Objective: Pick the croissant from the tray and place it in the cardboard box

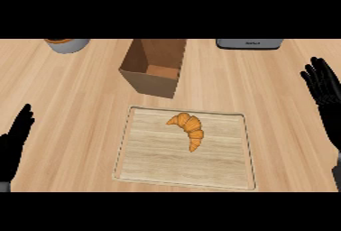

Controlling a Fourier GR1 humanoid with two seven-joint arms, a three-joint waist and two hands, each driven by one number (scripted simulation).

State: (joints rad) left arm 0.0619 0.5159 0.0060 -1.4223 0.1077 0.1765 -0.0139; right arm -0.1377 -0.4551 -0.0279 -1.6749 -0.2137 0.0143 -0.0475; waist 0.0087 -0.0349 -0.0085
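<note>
An orange croissant [188, 129] lies on the upper middle of a pale wooden tray [153, 171] at the centre of the counter. Behind the tray stands an open brown cardboard box [149, 81], its opening facing up. My right hand [324, 85] is at the right edge, open with fingers straight and pointing up, well to the right of the tray. At the left edge my left hand [16, 135] rests open, fingers up. Neither hand touches anything.
A grey round container [66, 44] with an orange top sits at the back left. A grey appliance [250, 43] stands at the back right. Bare wooden counter surrounds the tray on both sides.
</note>
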